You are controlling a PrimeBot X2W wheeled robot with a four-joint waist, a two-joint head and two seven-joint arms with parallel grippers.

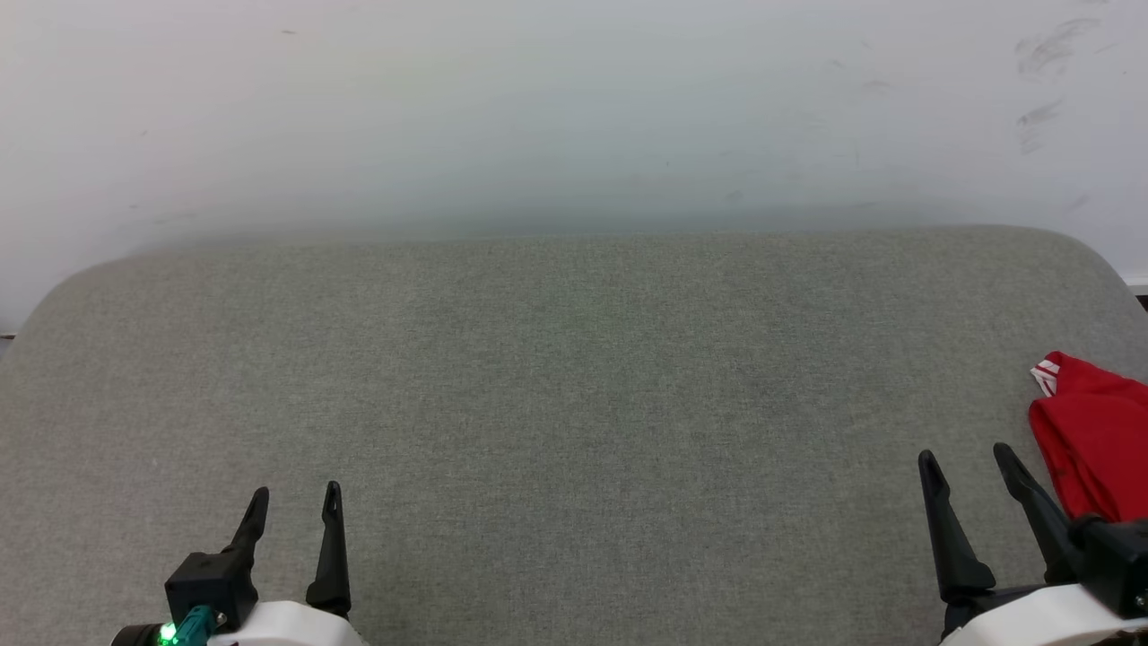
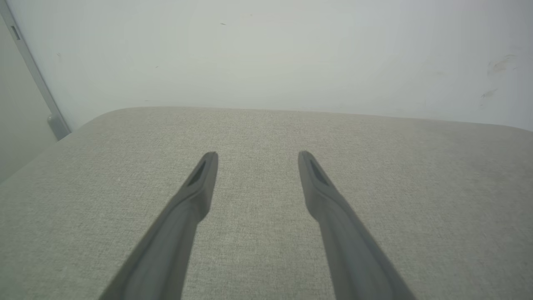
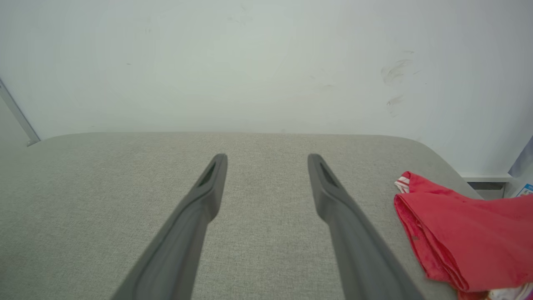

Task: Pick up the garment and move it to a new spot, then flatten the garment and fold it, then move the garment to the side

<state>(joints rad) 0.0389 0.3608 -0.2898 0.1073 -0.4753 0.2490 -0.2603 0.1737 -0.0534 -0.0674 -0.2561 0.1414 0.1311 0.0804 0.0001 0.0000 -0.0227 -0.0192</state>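
"Garment (image 1: 1090, 440), item one: location?"
"Red T-shirt, bunched, white striped trim showing, lying at the right edge of the grey fabric-covered surface (image 1: 574, 377), just beside my right gripper (image 1: 965, 453), not held."
"Items two and three: jaws?"
"Right gripper: fingers apart, empty. My left gripper (image 1: 296, 490): fingers apart, empty, over the grey surface, well apart from the shirt."

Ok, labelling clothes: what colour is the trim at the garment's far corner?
The trim is white with red stripes, on a red garment; clearest in the right wrist view.
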